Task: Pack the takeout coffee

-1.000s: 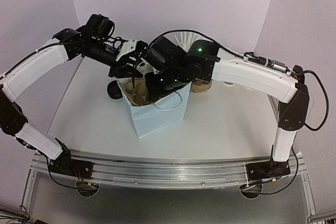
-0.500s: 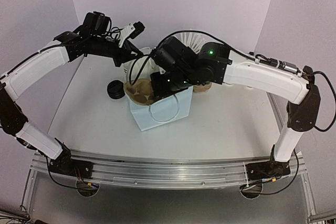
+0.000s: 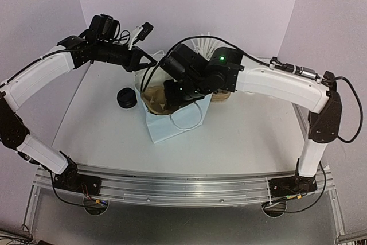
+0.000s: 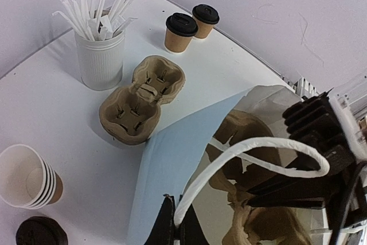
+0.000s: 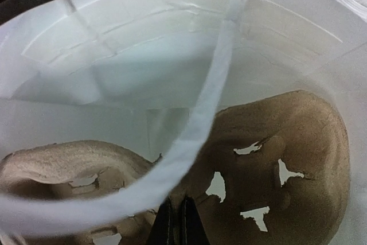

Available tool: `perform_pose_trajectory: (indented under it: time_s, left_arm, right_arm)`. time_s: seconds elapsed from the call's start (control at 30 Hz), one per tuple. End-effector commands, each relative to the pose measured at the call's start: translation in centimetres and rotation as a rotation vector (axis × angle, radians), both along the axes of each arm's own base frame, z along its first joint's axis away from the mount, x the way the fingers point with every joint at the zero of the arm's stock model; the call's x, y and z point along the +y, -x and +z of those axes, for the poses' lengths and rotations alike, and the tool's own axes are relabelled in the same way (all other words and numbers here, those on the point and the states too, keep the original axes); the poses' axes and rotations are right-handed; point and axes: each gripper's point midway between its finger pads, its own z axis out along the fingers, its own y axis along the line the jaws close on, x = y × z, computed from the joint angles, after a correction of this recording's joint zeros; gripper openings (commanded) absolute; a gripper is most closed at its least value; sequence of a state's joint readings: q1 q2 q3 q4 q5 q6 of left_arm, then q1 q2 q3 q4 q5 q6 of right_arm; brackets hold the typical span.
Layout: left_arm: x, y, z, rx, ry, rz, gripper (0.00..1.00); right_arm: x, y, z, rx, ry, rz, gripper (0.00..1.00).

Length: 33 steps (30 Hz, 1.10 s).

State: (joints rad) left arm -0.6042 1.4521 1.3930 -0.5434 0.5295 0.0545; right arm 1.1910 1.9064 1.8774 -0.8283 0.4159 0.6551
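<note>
Left gripper (image 4: 176, 223) risen, pinching bag handle (image 4: 258, 146), right gripper (image 5: 175, 220) gripping cup carrier (image 5: 298, 136)

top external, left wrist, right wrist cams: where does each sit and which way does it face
top external: above and behind the bases, looking down at the table; left arm and right arm both show.
left wrist: on the left arm, looking down past the left gripper, shut on the bag handle, toward the back corner.
right wrist: on the right arm, looking into the white bag; right gripper shut.
shared: both wrist views show the pulp carrier inside the bag.
</note>
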Motion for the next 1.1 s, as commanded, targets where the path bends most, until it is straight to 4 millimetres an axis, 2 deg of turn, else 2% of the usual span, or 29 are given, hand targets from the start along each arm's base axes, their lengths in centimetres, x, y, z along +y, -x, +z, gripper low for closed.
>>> perform_pose_trajectory:
  time_s: [0.0,0.17,0.33,0.53,0.67,0.83,1.07]
  left_arm:
    - [1.0,-0.6,1.6,0.099,0.064,0.102,0.00]
    - [1.8,-1.4,0.0,0.150,0.036,0.187,0.00]
    - [2.5,-1.8,-1.5,0.160,-0.005,0.217,0.00]
    - [2.7,-2.4,-2.4,0.159,-0.039,0.237,0.00]
    - [2.6,-2.6,-1.9,0.140,-0.030,0.225,0.00]
    - [1.9,-1.5,0.0,0.098,0.014,0.140,0.00]
    - [0.8,-0.6,1.6,0.022,0.031,0.068,0.00]
  right_arm:
    - [-2.3,-0.6,-1.2,0.005,0.104,-0.084,0.00]
    - [-1.6,0.3,0.1,-0.071,0.137,-0.009,0.00]
    - [-0.7,1.0,0.4,-0.096,0.131,0.063,0.00]
    - [1.3,2.1,1.8,-0.156,0.057,0.173,0.00]
    - [1.6,2.3,0.3,-0.135,0.081,0.196,0.00]
    - [-0.6,0.5,-1.7,-0.061,0.088,0.039,0.00]
    - [0.0,0.1,-3.8,0.030,0.233,0.020,0.00]
